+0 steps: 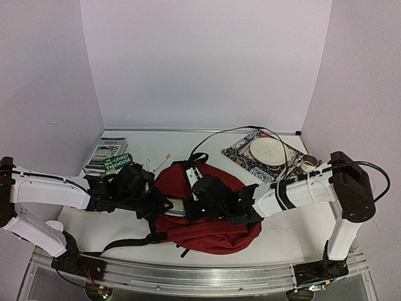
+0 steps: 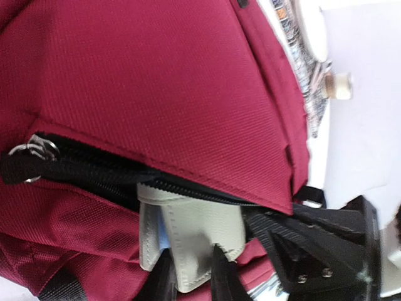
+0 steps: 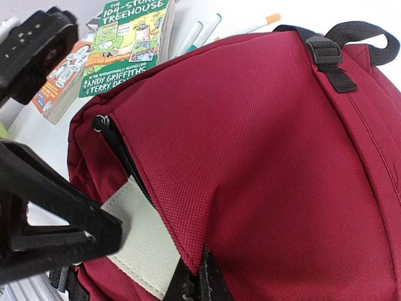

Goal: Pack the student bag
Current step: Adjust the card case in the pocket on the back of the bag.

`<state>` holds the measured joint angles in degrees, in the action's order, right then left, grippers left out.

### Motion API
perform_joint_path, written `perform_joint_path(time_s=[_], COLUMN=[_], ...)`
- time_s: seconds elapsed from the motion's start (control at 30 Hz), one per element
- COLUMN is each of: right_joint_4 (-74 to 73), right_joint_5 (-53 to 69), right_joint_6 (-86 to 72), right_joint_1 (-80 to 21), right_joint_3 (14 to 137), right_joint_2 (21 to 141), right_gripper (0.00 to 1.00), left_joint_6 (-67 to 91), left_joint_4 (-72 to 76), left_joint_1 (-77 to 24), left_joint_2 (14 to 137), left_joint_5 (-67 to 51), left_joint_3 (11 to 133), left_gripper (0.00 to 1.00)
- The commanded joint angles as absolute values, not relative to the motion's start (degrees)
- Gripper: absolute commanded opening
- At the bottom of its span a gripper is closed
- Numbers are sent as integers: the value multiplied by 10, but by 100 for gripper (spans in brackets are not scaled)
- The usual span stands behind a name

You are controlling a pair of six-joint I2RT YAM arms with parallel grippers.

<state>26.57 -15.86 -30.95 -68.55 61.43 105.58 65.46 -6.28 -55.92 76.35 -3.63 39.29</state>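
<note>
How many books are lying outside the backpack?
At least 3: the green Treehouse book overlapping an orange book and a paler booklet, all left of the student bag. Others may be hidden beneath.

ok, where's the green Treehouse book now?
Top view, left side of the table: the green Treehouse book lies atop a stack of booklets, pens between it and the student bag.

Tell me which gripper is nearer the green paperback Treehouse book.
Left. The left gripper is at the zip opening on the dark red fabric backpack's book-side edge, close to the green paperback book; the right gripper is at the backpack's flap, farther from it.
</note>
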Motion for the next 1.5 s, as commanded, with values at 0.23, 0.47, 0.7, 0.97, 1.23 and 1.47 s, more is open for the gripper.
perform_joint_path(time_s=[0.23,0.47,0.7,0.97,1.23,1.47], right_joint_4=[304,304,304,302,290,256], right_joint_5=[-157,-137,-112,-102,-135,-182], right_joint_6=[-321,-330,-344,-327,-312,-292], right_joint_1=[-689,-690,-690,-690,-690,-686], right_joint_3=[630,635,635,659,665,668], right_joint_2=[1056,1057,1056,1061,1062,1065], right_gripper=[0,0,0,0,0,0], left_joint_6=[780,850,876,863,756,679], left_joint_4=[90,94,105,160,173,180], left_joint_1=[-573,-596,-605,-623,-624,-624], left_joint_2=[742,705,706,784,830,846], left_joint_5=[31,157,231,207,124,42], left_joint_3=[340,309,311,340,399,422], left_gripper=[0,0,0,4,29,41])
